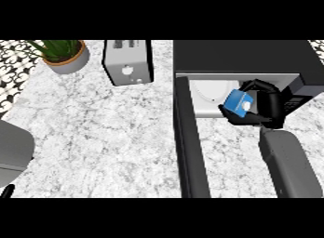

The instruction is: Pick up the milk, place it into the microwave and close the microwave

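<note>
The milk (238, 102) is a small blue and white carton, tilted, held at the mouth of the black microwave (247, 56). My right hand (264, 106) is shut on it, fingers and thumb curled round its sides. Behind the carton the microwave's white inside with its round turntable (209, 90) shows. The microwave door (190, 144) stands open, swung out toward me as a long dark slab left of my right forearm. My left hand (0, 191) shows only as fingertips at the lower left edge.
A silver toaster (128, 62) stands left of the microwave. A potted green plant (64, 53) sits at the far left back. A grey rounded object (5, 148) lies at the left edge. Marbled countertop (103, 139) spreads between them.
</note>
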{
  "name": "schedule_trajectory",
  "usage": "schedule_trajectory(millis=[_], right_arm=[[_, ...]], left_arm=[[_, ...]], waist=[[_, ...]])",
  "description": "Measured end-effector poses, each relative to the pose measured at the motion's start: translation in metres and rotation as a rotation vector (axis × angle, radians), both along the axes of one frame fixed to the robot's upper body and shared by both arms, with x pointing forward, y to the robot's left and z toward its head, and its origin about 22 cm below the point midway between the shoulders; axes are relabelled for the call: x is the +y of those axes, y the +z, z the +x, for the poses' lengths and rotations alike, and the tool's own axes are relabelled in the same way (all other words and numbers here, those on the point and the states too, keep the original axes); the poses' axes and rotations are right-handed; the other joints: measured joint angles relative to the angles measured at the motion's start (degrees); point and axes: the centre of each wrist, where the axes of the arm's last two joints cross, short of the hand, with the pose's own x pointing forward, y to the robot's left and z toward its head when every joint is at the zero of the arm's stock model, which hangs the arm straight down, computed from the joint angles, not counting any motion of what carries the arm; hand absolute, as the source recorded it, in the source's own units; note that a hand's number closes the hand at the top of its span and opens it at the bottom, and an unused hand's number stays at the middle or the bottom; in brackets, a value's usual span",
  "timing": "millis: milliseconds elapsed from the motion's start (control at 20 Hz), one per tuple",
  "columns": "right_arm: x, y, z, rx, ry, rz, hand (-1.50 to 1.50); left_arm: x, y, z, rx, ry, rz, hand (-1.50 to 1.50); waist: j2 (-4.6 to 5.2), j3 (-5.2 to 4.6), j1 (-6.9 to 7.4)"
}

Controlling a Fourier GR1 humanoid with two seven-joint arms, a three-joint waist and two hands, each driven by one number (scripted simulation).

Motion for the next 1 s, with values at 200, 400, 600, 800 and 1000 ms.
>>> schedule_trajectory(millis=[200, 400, 600, 800, 1000], right_arm=[[-0.002, -0.001, -0.001, -0.047, -0.037, -0.015, 1.50], [-0.006, -0.004, -0.004, -0.099, -0.091, -0.055, 1.50], [-0.009, -0.006, -0.006, -0.143, -0.149, -0.056, 1.50], [-0.011, -0.007, -0.009, -0.191, -0.238, -0.035, 1.50], [-0.014, -0.008, -0.011, -0.245, -0.308, -0.042, -1.50]], left_arm=[[-0.001, -0.002, 0.006, -0.011, -0.021, -0.004, -1.50], [-0.002, -0.001, 0.011, -0.026, -0.043, -0.002, -1.50], [-0.003, 0.001, 0.015, -0.031, -0.062, -0.001, -1.50], [-0.002, 0.002, 0.017, -0.031, -0.072, 0.019, -1.50], [-0.003, 0.002, 0.021, -0.031, -0.080, 0.039, -1.50]], waist=[[0.21, 0.28, 0.63], [0.38, 0.42, 1.77], [0.56, 0.55, 2.72], [0.80, 0.55, 4.08], [1.26, 0.54, 5.25]])
